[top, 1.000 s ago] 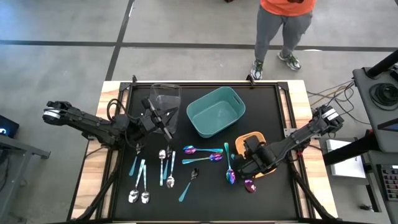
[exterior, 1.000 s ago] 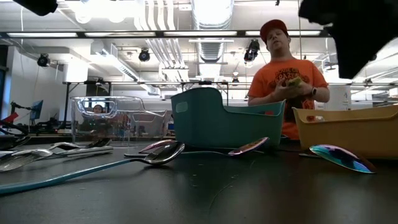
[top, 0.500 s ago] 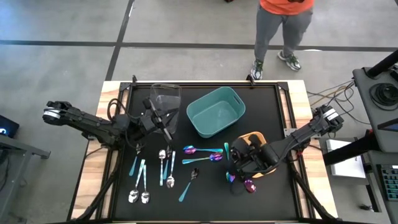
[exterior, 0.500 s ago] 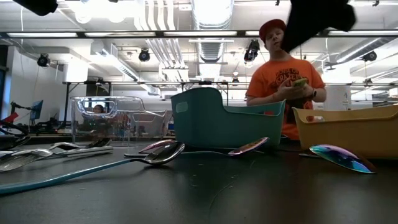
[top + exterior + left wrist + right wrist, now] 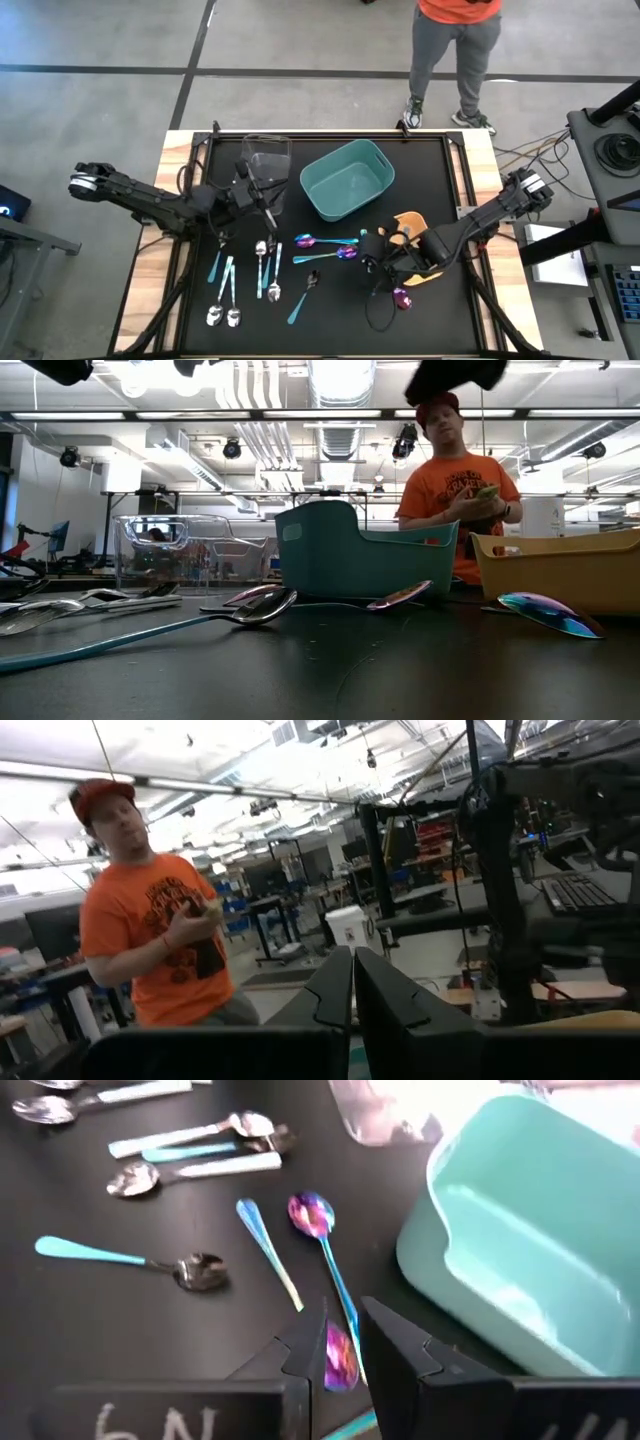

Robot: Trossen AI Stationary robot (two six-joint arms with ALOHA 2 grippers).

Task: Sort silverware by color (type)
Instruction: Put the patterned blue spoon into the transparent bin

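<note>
Your right gripper (image 5: 372, 262) has moved away from the orange bin (image 5: 417, 219) and now hangs, fingers slightly parted and empty, directly above the iridescent spoons (image 5: 322, 1230). Take this as lining up the next pick. Far across the table, the left gripper (image 5: 352, 982) stays pressed together beside the clear bin (image 5: 266, 155).

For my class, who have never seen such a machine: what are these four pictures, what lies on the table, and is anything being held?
Two dark robot arms work at a black table. One picture looks down from above, one looks level across the tabletop, and two come from cameras on the arms' wrists. The left tool is shut and empty, over the clear bin. The right tool hangs narrowly open over iridescent spoons, holding nothing visible. Silver spoons lie to the left. A teal bin and an orange bin also stand there. A person waits behind.
</note>
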